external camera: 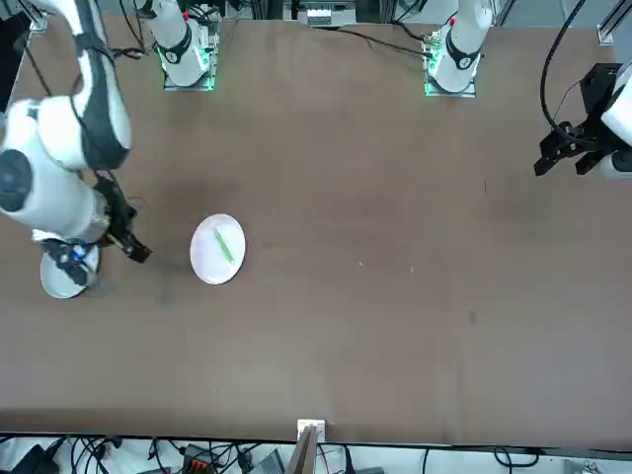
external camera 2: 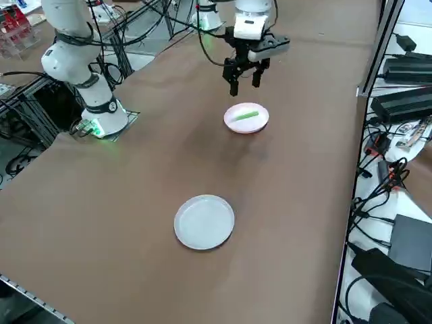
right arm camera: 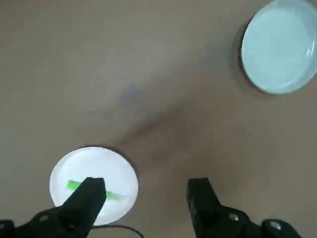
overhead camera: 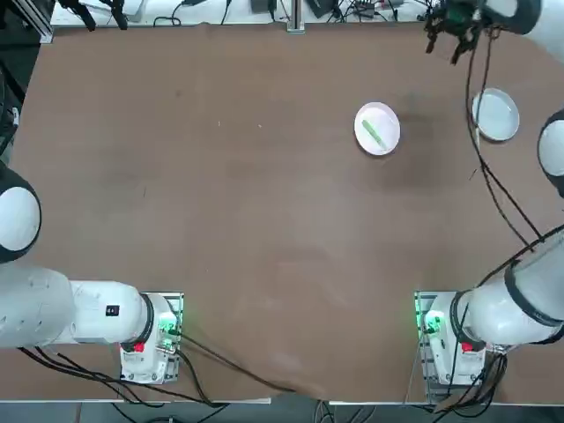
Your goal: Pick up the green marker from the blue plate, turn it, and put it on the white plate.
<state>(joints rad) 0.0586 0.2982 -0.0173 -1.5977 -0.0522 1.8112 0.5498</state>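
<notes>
- Green marker (overhead camera: 375,134) lies flat across the white plate (overhead camera: 389,118), right of centre in the upper part of the top view. It runs on a slant and sits inside the rim.
- Blue plate (overhead camera: 496,115) stands empty near the right edge of the same view, well apart from the white one.
- Right claw (external camera 2: 245,84) hangs above the surface (overhead camera: 264,220), fingers spread wide, nothing between them. In the side view it sits at upper centre, just above the white plate (external camera 2: 246,127).
- Wrist view agrees: one finger overlaps part of the marker (right arm camera: 73,186) in the line of sight. No contact shows in the other views.
- Judgement: the marker is already on the target plate, so what remains is getting the arm clear.
- To do that well:
  - keep the fingers spread and lift straight up before moving sideways, so neither tip catches the plate rim or flicks the stick;
  - route the arm away from both plates, and watch the dangling cable that crosses close to the blue plate in the top view;
  - move slowly while near; the plates look light, and a nudge would probably slide them.
- Whether the marker was turned cannot be told from its present lie.
</notes>
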